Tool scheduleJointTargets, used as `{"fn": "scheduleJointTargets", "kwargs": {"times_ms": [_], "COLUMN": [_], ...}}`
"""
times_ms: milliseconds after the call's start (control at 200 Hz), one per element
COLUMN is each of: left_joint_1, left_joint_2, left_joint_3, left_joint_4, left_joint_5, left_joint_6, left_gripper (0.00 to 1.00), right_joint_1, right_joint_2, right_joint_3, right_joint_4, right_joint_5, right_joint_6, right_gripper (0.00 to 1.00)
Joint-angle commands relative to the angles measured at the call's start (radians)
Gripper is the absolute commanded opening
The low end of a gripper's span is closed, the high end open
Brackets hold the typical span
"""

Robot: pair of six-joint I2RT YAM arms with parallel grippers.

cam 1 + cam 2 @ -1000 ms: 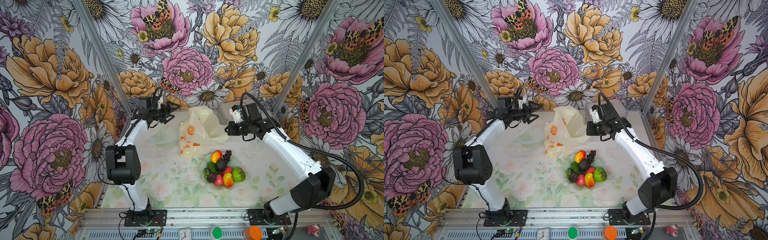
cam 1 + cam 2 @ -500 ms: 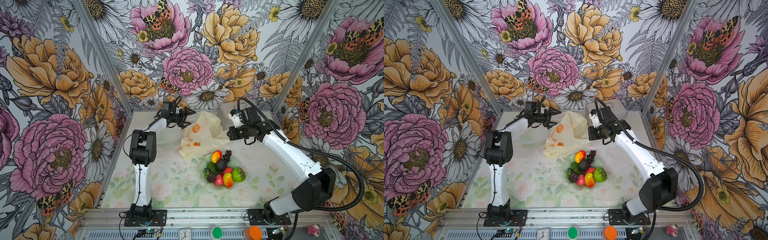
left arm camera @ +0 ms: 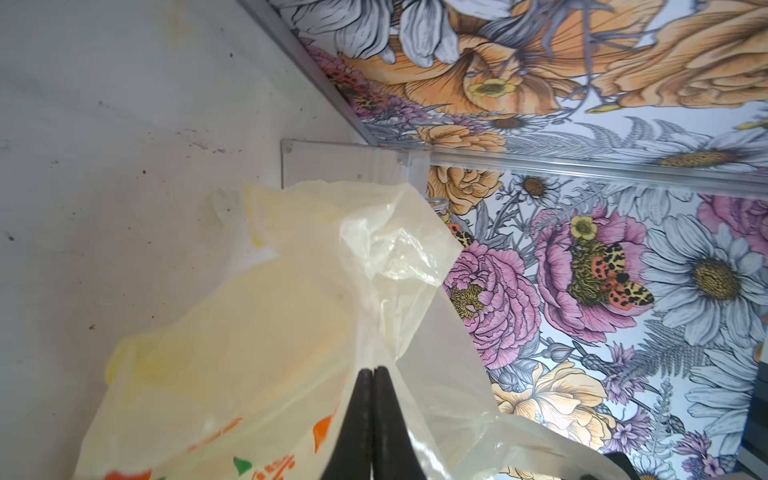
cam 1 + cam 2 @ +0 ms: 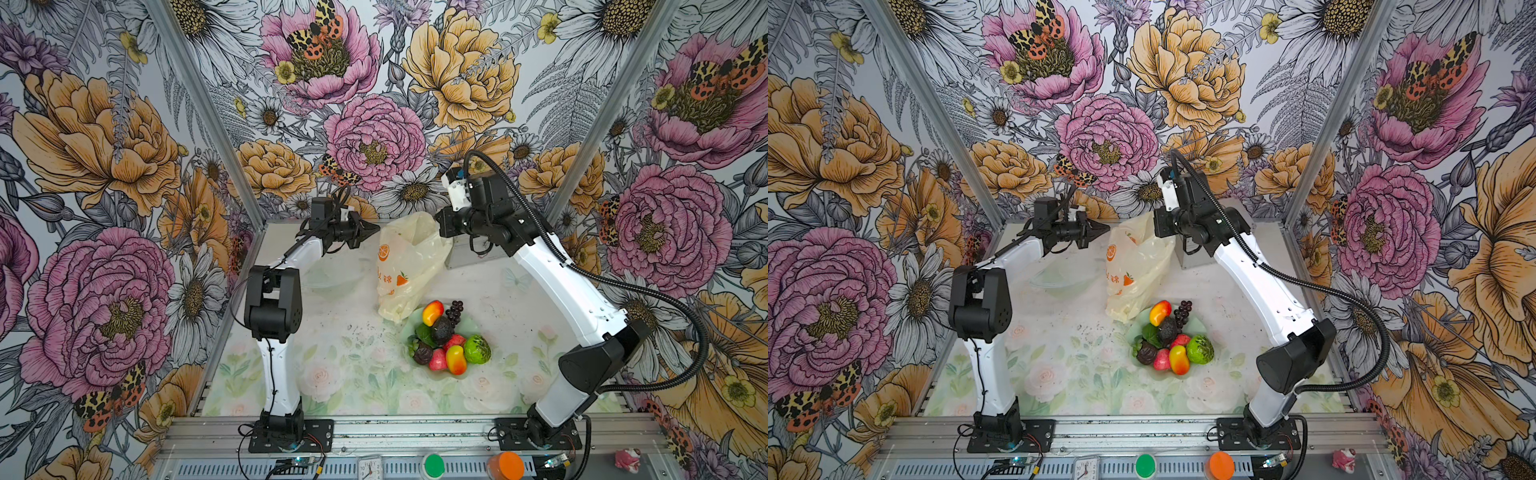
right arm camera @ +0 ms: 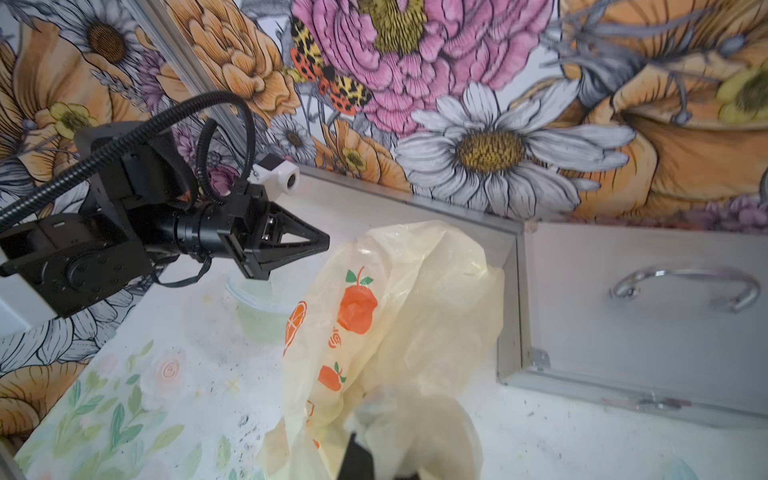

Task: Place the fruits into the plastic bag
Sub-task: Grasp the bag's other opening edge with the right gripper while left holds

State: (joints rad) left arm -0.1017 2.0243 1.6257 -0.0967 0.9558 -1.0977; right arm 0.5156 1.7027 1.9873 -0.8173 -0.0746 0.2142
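At the far edge of the floral-printed table, about midway along it, the thin, translucent cream plastic bag printed with small orange fruits hangs by its upper corner from the right gripper. That gripper's black fingers are closed on a bunch of the film and mostly wrapped in it. The bag's lower end sags to the table just beside the far rim of the pale green scalloped dish. The small glossy toy fruits (mangoes, apples, a bumpy green one, a dark avocado, grapes) all lie heaped in that dish, near the middle of the table on the right arm's side, so none is in the bag yet. The left gripper is level with the bag's opposite upper edge, its jaws pressed together with no gap. In the right wrist view its tip sits just beside the film, and I cannot tell whether it has pinched a layer. The step in hand looks like opening the bag, with one side held and the other being caught. Next, I judge, the left gripper needs a single layer of the rim, drawn toward the table's left edge so the mouth gapes. If it has closed on nothing, it must part and close nearer. The silver metal case with a handle lies in the far right corner, close behind the bag.
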Motion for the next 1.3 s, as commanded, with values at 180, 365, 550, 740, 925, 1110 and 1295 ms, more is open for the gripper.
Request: {"fn": "scheduleJointTargets", "kwargs": {"times_ms": [180, 365, 550, 740, 925, 1110, 1295], "left_joint_1": [0.132, 0.232, 0.279, 0.231, 0.146, 0.152, 0.154], "left_joint_2": [-0.341, -0.503, -0.576, -0.596, -0.553, -0.553, -0.590], "left_joint_3": [-0.193, -0.361, -0.422, -0.522, -0.545, -0.530, -0.583], "left_joint_4": [0.136, 0.082, -0.192, -0.271, -0.366, -0.361, -0.345], "left_joint_5": [-0.002, -0.042, -0.057, -0.096, -0.161, -0.193, -0.211], "left_joint_6": [0.017, 0.113, 0.403, 0.595, 0.741, 0.775, 0.907], "left_gripper": [0.33, 0.54, 0.62, 0.70, 0.71, 0.74, 0.75], "right_joint_1": [0.167, 0.248, 0.258, 0.201, 0.103, 0.063, 0.006], "right_joint_2": [0.027, 0.009, -0.117, -0.295, -0.376, -0.404, -0.406], "right_joint_3": [0.077, -0.017, -0.344, -0.634, -0.741, -0.783, -0.789], "right_joint_4": [0.345, 0.385, 0.385, 0.414, 0.447, 0.449, 0.451], "right_joint_5": [0.044, -0.101, -0.141, -0.040, -0.055, -0.063, -0.098], "right_joint_6": [-0.316, -0.566, -0.584, -0.488, -0.406, -0.406, -0.405], "right_gripper": [0.00, 0.00, 0.00, 0.00, 0.00, 0.00, 0.00]}}
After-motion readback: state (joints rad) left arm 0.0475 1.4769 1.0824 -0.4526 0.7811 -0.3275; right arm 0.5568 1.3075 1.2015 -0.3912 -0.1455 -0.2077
